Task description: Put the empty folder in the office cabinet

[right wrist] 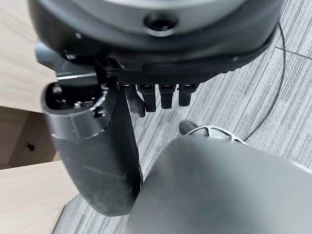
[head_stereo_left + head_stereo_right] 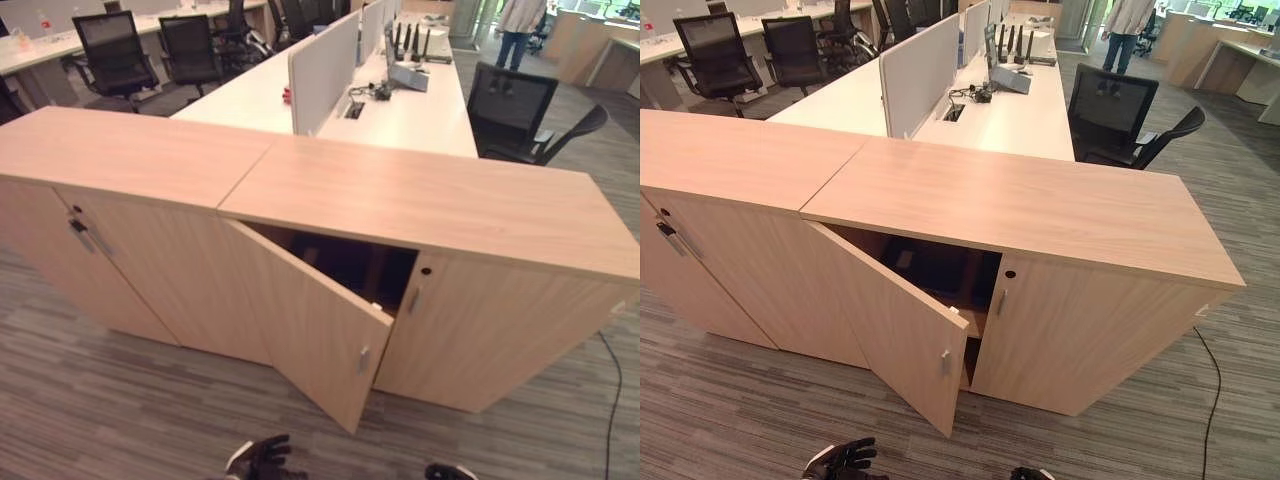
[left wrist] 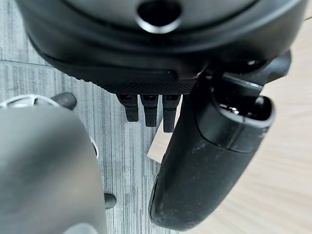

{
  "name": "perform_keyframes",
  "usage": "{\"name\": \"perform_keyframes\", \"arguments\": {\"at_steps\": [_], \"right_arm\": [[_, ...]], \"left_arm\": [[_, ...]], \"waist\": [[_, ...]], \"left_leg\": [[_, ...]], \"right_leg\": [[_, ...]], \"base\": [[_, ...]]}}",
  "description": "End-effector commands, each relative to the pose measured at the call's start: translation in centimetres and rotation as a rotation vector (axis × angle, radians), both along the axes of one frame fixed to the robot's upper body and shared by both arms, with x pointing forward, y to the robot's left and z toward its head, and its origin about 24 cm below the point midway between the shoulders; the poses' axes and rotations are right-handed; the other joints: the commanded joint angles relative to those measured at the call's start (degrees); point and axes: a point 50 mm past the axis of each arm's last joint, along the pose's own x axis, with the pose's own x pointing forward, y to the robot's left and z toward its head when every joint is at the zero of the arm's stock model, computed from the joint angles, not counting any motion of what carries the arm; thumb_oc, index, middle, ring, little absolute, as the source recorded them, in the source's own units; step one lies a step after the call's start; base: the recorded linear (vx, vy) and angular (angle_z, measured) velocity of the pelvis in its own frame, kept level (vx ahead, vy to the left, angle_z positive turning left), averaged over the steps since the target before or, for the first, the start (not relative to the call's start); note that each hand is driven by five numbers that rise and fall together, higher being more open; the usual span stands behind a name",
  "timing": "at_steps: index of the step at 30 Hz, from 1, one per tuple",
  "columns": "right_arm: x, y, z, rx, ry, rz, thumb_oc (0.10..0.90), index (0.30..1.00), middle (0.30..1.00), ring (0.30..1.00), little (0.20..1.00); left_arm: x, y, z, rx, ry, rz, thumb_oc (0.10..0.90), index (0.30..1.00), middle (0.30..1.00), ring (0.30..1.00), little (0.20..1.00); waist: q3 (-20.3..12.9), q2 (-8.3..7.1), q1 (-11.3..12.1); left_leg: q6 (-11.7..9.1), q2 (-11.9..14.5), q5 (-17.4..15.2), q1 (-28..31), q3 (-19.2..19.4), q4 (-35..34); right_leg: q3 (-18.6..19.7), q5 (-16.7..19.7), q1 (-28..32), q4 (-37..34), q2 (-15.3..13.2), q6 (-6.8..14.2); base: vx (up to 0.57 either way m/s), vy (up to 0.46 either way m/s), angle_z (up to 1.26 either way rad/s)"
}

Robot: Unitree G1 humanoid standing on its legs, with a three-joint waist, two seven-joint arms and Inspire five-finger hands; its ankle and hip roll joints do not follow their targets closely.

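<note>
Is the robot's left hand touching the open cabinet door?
Apart. In the left eye view, carpet shows between the left hand and the door.

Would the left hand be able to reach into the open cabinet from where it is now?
Probably not: the cabinet door is only partly open, still covering much of the dark compartment, and the left hand hangs low in front, holding nothing, with the door standing between them.

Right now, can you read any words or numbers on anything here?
No words or numbers can be read.
The cabinet and its open door are plain wood with no labels.
The devices on the desk behind are too small to read.
</note>
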Motion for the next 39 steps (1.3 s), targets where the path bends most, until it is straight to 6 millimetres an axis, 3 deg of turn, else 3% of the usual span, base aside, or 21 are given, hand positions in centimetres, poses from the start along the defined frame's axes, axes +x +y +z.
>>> {"name": "perform_keyframes", "arguments": {"at_steps": [1, 5, 7, 11, 12, 16, 17, 18, 19, 21, 24, 25, 27, 33, 39], "right_arm": [[-4.1, -4.4, 0.2, -0.157, 0.175, 0.01, 0.8, 0.9, 0.9, 0.9, 0.9], [-3.3, -5.3, 0.5, -0.178, 0.149, 0.004, 0.8, 0.9, 0.9, 0.9, 0.9], [-3.4, -5.5, 0.6, -0.18, 0.144, -0.007, 0.8, 0.9, 0.9, 0.9, 0.9], [-4.1, -6.0, 0.7, -0.185, 0.161, -0.028, 0.8, 0.9, 0.9, 0.9, 0.9], [-5.1, -6.3, 0.6, -0.193, 0.198, -0.038, 0.8, 0.9, 0.9, 0.9, 0.9], [-6.2, -6.6, 0.7, -0.198, 0.243, -0.02, 0.8, 0.9, 0.9, 0.9, 0.9], [-6.7, -6.9, 0.7, -0.201, 0.26, -0.019, 0.8, 0.9, 0.9, 0.9, 0.9], [-6.8, -6.9, 0.8, -0.201, 0.264, -0.021, 0.8, 0.9, 0.9, 0.9, 0.9], [-6.8, -6.9, 0.8, -0.2, 0.263, -0.022, 0.8, 0.9, 0.9, 0.9, 0.9], [-6.9, -7.1, 0.8, -0.2, 0.261, -0.03, 0.8, 0.9, 0.9, 0.9, 0.9], [-6.8, -7.1, 0.8, -0.194, 0.256, -0.036, 0.8, 0.9, 0.9, 0.9, 0.9], [-6.9, -7.1, 0.8, -0.191, 0.258, -0.04, 0.8, 0.9, 0.9, 0.9, 0.9], [-7.0, -7.1, 0.8, -0.189, 0.258, -0.051, 0.8, 0.9, 0.9, 0.9, 0.9], [-7.3, -7.2, 0.8, -0.194, 0.265, -0.079, 0.8, 0.9, 0.9, 0.9, 0.9], [-7.3, -6.8, 0.7, -0.189, 0.26, -0.091, 0.8, 0.9, 0.9, 0.9, 0.9]], "left_arm": [[7.0, -1.9, 3.7, -0.058, -0.318, 0.009, 0.8, 0.9, 0.9, 0.9, 0.9], [8.3, -0.9, 4.7, -0.035, -0.386, 0.08, 0.8, 0.9, 0.9, 0.9, 0.9], [9.2, -0.1, 5.4, 0.012, -0.423, 0.083, 0.8, 0.9, 0.9, 0.9, 0.9], [11.2, 1.1, 6.9, 0.091, -0.499, 0.064, 0.8, 0.9, 0.9, 0.9, 0.9], [13.0, 1.3, 8.4, 0.148, -0.566, 0.006, 0.8, 0.9, 0.9, 0.9, 0.9], [15.5, 2.1, 10.4, 0.239, -0.635, -0.065, 0.8, 0.9, 0.9, 0.9, 0.9], [17.5, 3.0, 12.0, 0.33, -0.673, -0.094, 0.8, 0.9, 0.9, 0.9, 0.9], [18.3, 3.4, 12.6, 0.374, -0.679, -0.1, 0.8, 0.9, 0.9, 0.9, 0.9], [18.4, 3.4, 12.6, 0.375, -0.68, -0.101, 0.8, 0.9, 0.9, 0.9, 0.9], [20.7, 4.8, 15.0, 0.517, -0.716, -0.119, 0.8, 0.9, 0.9, 0.9, 0.9], [21.8, 6.3, 16.7, 0.61, -0.726, -0.117, 0.8, 0.9, 0.9, 0.9, 0.9], [22.6, 7.9, 18.4, 0.702, -0.73, -0.117, 0.8, 0.9, 0.9, 0.9, 0.9], [23.6, 9.1, 20.9, 0.772, -0.775, -0.098, 0.8, 0.9, 0.9, 0.9, 0.9], [25.2, 9.5, 25.2, 0.829, -0.888, -0.064, 0.8, 0.9, 0.9, 0.9, 0.9], [26.0, 7.9, 26.8, 0.805, -0.986, -0.066, 0.8, 0.9, 0.9, 0.9, 0.9]], "waist": [[2.89, -0.32, 1.0], [2.74, -0.11, 1.51], [1.99, 0.12, 0.95], [0.52, 1.13, -0.43], [-0.63, 1.84, -1.6], [-1.79, 2.86, -3.23], [-2.58, 3.3, -4.5], [-2.88, 3.49, -4.9], [-2.81, 3.48, -4.81], [-3.56, 3.86, -5.94], [-3.89, 3.95, -6.34], [-4.2, 4.05, -6.76], [-4.61, 4.13, -7.14], [-5.0, 4.04, -7.68], [-5.12, 3.91, -7.83]], "left_leg": [[1.84, -5.26, -3.32, -7.23, -12.8, 4.76], [1.85, -9.99, -4.61, -7.82, -18.79, 3.9], [1.85, -11.03, -4.3, -7.23, -19.4, 2.75], [2.13, -11.01, -4.13, -3.01, -17.85, -2.13], [2.2, -10.84, -3.79, -1.31, -16.81, -4.69], [2.43, -11.03, -3.42, 1.35, -15.13, -8.35], [2.53, -11.34, -3.09, 2.54, -14.11, -10.36], [2.6, -11.52, -2.93, 3.09, -13.68, -11.23], [2.61, -11.52, -2.87, 3.18, -13.63, -11.37], [2.82, -11.96, -2.5, 4.1, -12.73, -12.98], [2.93, -12.13, -2.52, 4.37, -12.27, -13.38], [2.99, -12.26, -2.56, 4.67, -11.78, -13.6], [3.16, -12.54, -2.69, 4.82, -11.55, -13.85], [3.36, -12.91, -2.9, 4.81, -11.29, -13.96], [3.58, -13.31, -3.01, 4.51, -11.31, -13.96]], "right_leg": [[2.7, -6.46, 0.89, 1.63, 1.3, 0.93], [6.72, -6.53, 1.15, 2.47, 1.96, 0.93], [7.83, -6.23, 1.27, 2.21, 2.07, 1.04], [8.99, -5.73, 2.11, 1.4, 2.21, 1.74], [9.02, -5.38, 2.4, 0.91, 1.73, 2.34], [9.95, -4.81, 2.37, 0.67, 1.15, 3.12], [10.5, -4.21, 2.2, 0.44, 0.84, 3.64], [10.7, -3.99, 2.11, 0.34, 0.74, 3.84], [10.74, -3.99, 2.12, 0.33, 0.74, 3.85], [11.38, -3.35, 1.82, 0.26, 0.29, 4.47], [11.59, -2.96, 1.61, 0.21, -0.03, 4.84], [11.76, -2.68, 1.49, 0.18, -0.3, 5.06], [11.95, -2.27, 1.35, 0.07, -0.58, 5.39], [12.14, -1.78, 1.04, -0.02, -1.1, 5.93], [12.24, -1.31, 0.61, -0.16, -1.67, 6.31]], "base": [[0.08, -0.008, -0.58], [0.06, 0.016, -0.61], [0.07, 0.06, -1.08], [0.07, 0.082, -0.56], [0.09, 0.151, -0.14], [0.06, 0.101, 0.01], [0.06, 0.12, -0.08], [0.04, 0.091, -0.05], [0.03, 0.06, -0.14], [0.02, 0.069, -0.25], [0.01, 0.06, -0.04], [0.02, 0.084, -0.11], [0.02, 0.077, -0.14], [0.0, 0.036, -0.07], [-0.01, 0.03, 0.02]]}}
